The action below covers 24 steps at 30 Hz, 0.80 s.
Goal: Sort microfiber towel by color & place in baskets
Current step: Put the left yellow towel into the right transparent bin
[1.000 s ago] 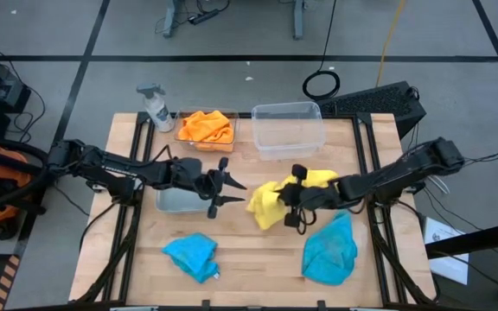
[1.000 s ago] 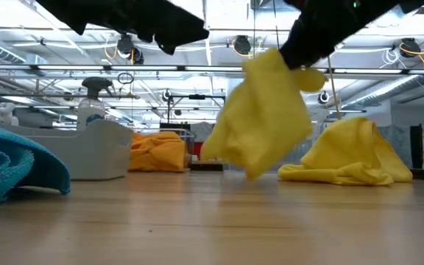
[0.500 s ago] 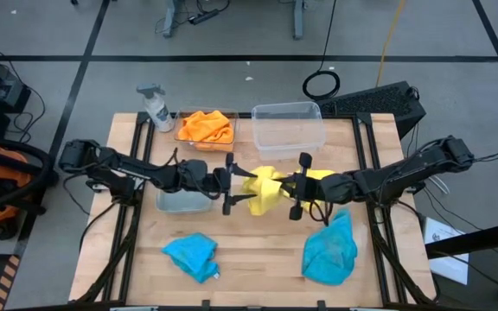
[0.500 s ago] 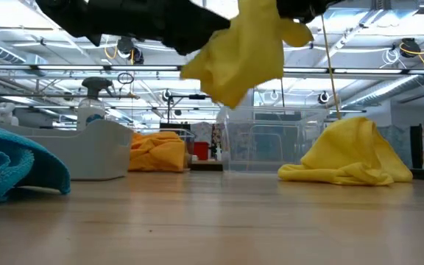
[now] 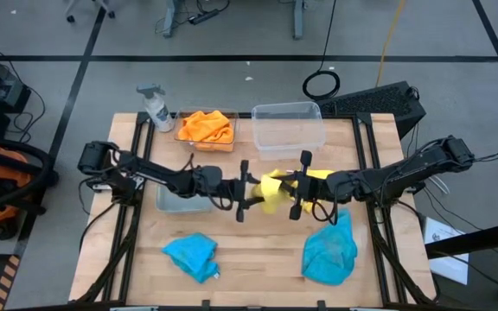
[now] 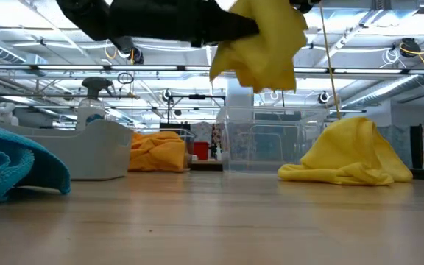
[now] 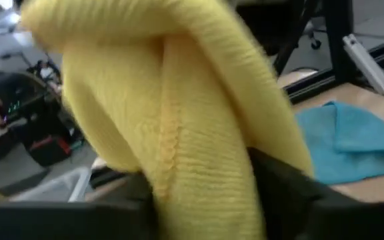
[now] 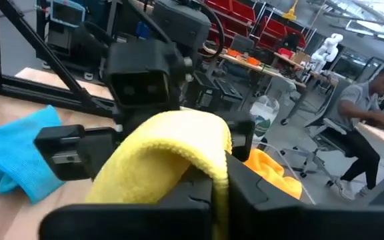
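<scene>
A yellow towel (image 5: 271, 187) (image 6: 267, 44) hangs bunched in the air over the table's middle, between my two grippers. My right gripper (image 5: 290, 189) comes from the right and is shut on it. My left gripper (image 5: 251, 190) faces it from the left, open, its fingers on either side of the cloth (image 7: 179, 133); whether they touch it I cannot tell. A second yellow towel (image 5: 323, 176) (image 6: 352, 151) lies heaped on the table. Two blue towels (image 5: 193, 256) (image 5: 329, 250) lie near the front edge. Orange towels (image 5: 206, 127) fill the far left basket (image 5: 234, 130). My right gripper holds the yellow towel by a fold (image 8: 179, 133) that drapes over its fingers, coming level from the table's right. The cloth itself hides the place of contact. The towel is lifted clear and hangs bunched, slack, below and in front of the fingers.
An empty basket (image 5: 288, 111) (image 6: 271, 140) stands at the far middle. A third basket (image 5: 176, 204) (image 6: 101, 151) sits under my left arm. A white spray bottle (image 5: 156, 108) stands at the far left corner. A person (image 8: 372, 113) sits in the room beyond.
My right gripper has lifted the yellow towel well clear of the table and carried it slightly toward the far edge. The cloth has gathered into a tighter bunch. My left gripper has moved right, toward the towel, until its fingers stand around it.
</scene>
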Each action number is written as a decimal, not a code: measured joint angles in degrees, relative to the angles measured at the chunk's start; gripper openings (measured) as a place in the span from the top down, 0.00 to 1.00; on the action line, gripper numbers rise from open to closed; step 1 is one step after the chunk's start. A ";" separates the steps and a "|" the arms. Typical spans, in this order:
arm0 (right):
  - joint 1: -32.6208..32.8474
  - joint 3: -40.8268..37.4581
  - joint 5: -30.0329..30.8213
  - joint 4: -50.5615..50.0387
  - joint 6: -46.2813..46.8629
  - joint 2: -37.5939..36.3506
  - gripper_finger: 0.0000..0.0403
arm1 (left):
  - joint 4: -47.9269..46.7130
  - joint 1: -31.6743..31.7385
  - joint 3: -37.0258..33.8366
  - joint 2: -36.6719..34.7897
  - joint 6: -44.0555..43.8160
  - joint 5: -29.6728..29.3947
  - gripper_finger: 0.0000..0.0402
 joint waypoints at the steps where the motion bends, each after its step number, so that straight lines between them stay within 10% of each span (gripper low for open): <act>1: 0.13 0.00 0.19 -0.03 0.82 0.00 0.96 | 0.11 -0.22 0.38 0.00 0.49 0.21 0.67; 5: 0.53 0.05 0.98 -4.41 2.55 -0.22 0.86 | -1.07 -0.55 0.42 -1.47 -0.54 1.99 0.94; 16: 8.30 0.04 11.40 -23.44 8.78 -4.74 0.49 | -12.76 0.40 0.42 -6.69 -3.80 1.85 0.95; 24: 16.88 0.04 11.66 -17.18 0.24 -3.07 0.31 | -13.65 1.87 0.40 -6.75 -5.27 1.87 0.95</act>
